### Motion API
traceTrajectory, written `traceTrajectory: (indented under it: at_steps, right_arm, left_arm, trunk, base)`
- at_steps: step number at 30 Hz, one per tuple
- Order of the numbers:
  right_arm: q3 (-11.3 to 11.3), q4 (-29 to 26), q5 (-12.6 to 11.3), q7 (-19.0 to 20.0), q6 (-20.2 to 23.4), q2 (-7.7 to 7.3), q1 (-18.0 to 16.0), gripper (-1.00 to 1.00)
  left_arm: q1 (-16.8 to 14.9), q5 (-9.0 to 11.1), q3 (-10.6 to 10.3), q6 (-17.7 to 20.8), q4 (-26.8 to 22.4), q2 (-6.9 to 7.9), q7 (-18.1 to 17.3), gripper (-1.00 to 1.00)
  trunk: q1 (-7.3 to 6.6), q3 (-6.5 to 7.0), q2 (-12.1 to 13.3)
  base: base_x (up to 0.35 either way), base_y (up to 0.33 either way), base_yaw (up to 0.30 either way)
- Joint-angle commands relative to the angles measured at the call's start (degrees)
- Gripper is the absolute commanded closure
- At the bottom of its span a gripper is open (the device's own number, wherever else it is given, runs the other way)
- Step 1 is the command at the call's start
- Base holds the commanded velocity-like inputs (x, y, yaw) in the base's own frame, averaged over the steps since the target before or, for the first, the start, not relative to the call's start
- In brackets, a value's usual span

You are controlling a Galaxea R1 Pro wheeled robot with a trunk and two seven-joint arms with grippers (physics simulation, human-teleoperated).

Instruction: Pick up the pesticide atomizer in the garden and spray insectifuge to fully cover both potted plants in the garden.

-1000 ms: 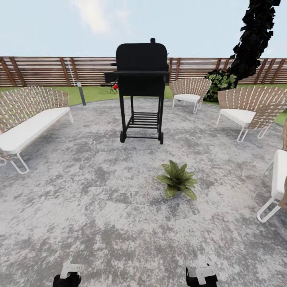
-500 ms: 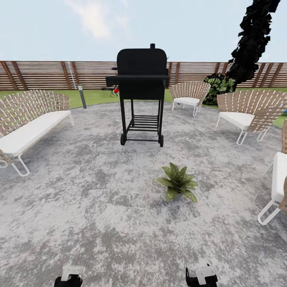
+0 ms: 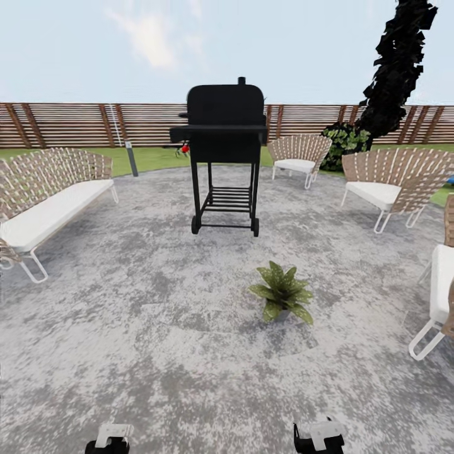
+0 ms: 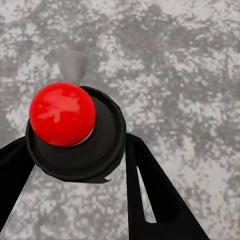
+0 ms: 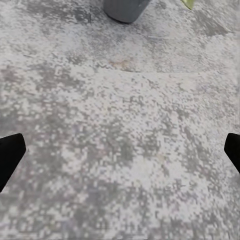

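One potted plant (image 3: 282,292), a low rosette of speckled green leaves, stands on the grey stone patio (image 3: 157,302) of the garden, ahead and slightly right of me. Its grey pot (image 5: 125,7) shows at the edge of the right wrist view. My left gripper (image 4: 80,150) is shut on a dark round bottle with a red ball cap and a grey nozzle, which I take for the pesticide atomizer (image 4: 62,114). Both black fingers (image 4: 150,195) press against its sides. My right gripper (image 5: 120,150) is open wide over bare stone.
A black grill (image 3: 226,135) stands beyond the plant. A wicker bench (image 3: 44,202) is at the left. Wicker chairs (image 3: 391,186) line the right side. A brown slatted fence (image 3: 75,123), a grey bollard light (image 3: 131,157) and a dark tree (image 3: 397,63) are behind.
The whole head view has shifted, so the grill and fence sit lower in the picture: the camera moved. The plant and furniture themselves have not moved.
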Motion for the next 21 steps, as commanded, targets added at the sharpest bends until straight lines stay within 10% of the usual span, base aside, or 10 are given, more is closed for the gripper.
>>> traceTrajectory:
  at_steps: [1, 21]
  right_arm:
    - [0.2, 0.1, 0.4, -0.6, 0.0, 0.01, 0.0, -1.00]
    - [0.3, 0.1, 0.4, -0.6, 0.1, 0.27, -0.1, -1.00]
  left_arm:
    - [0.0, 0.5, -0.1, -0.1, 0.1, 0.11, -0.3, 1.00]
    - [0.0, 0.4, -0.2, -0.1, 0.1, 0.28, -0.4, 1.00]
  trunk:
    - [-0.01, 0.04, 0.0]
    - [-0.01, 0.51, 0.0]
  base:
    - [0.000, 0.254, 0.000]
    - [0.045, 0.302, 0.050]
